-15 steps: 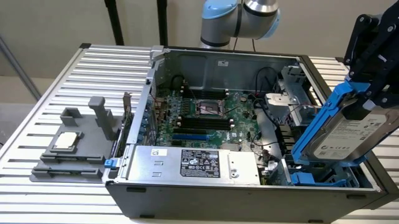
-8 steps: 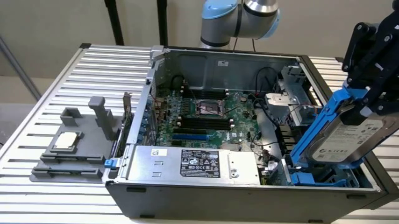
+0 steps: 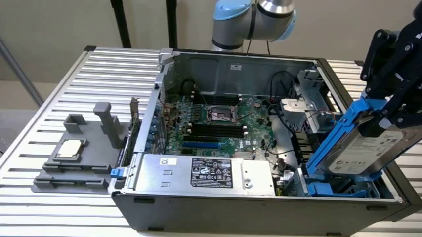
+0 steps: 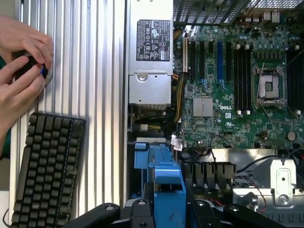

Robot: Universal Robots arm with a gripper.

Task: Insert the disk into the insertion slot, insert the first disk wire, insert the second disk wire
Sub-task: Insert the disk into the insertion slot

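Observation:
The disk (image 3: 370, 148), silver-grey with a white label and clipped in a bright blue frame (image 3: 333, 143), hangs tilted over the front right corner of the open computer case (image 3: 264, 207). My gripper (image 3: 390, 121) is shut on its upper end. The disk's lower end reaches down to the insertion slot (image 3: 339, 190), a blue-grey cage with blue clips in that corner. In the wrist view the blue frame (image 4: 167, 183) sits between my black fingers (image 4: 108, 211), and the slot's blue clip (image 4: 141, 156) lies just beyond it. I cannot single out the disk wires among the black cables.
A silver power supply (image 3: 211, 173) with a black label lies along the case's front, the motherboard (image 3: 218, 118) behind it. A grey metal bracket cage (image 3: 310, 96) stands at the back right. A grey fixture (image 3: 72, 158) sits on the slatted table. A person's hands (image 4: 21, 71) and a keyboard (image 4: 47, 171) lie outside the case.

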